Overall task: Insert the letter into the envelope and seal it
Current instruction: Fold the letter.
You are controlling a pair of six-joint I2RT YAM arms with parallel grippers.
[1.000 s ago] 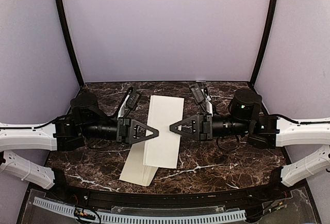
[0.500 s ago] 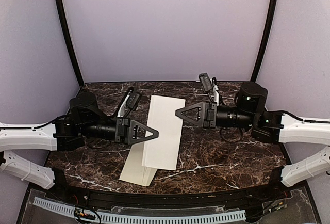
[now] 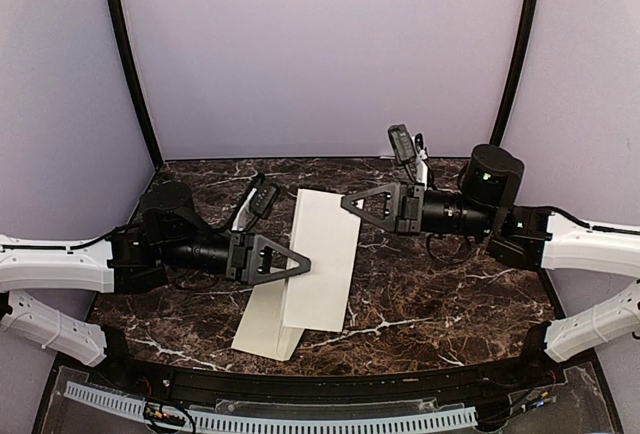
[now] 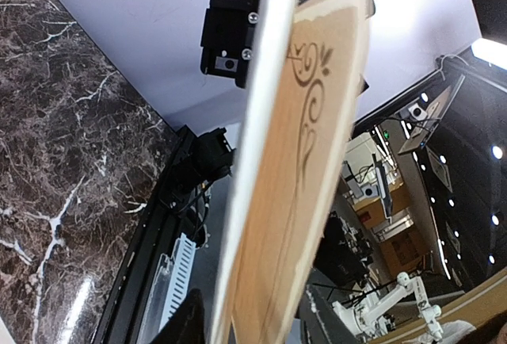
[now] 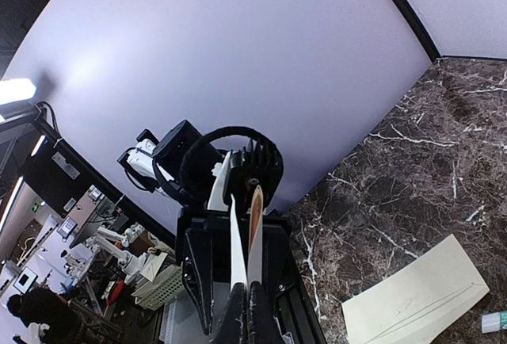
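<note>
The letter [image 3: 320,254], a folded cream sheet with a printed curly border [image 4: 309,162], hangs over the table between both arms. My right gripper [image 3: 347,202] is shut on its far right edge, and the two paper layers rise out of the pinched fingertips [image 5: 252,316]. My left gripper [image 3: 305,266] is at the sheet's near left edge. Its jaws stand apart with the sheet passing between them [image 4: 252,328]. The envelope [image 3: 262,332], plain cream, lies flat on the marble under the letter's near end. It also shows low at the right in the right wrist view [image 5: 412,300].
Dark marble tabletop [image 3: 430,294] with a black frame rail along the near edge [image 3: 330,379]. Lilac walls close the back and both sides. A perforated white strip [image 3: 270,419] runs below the rail.
My right gripper left the letter's right side, rose toward the far right edge, opened on the way and shut there. My left gripper went from shut to open around the sheet.
</note>
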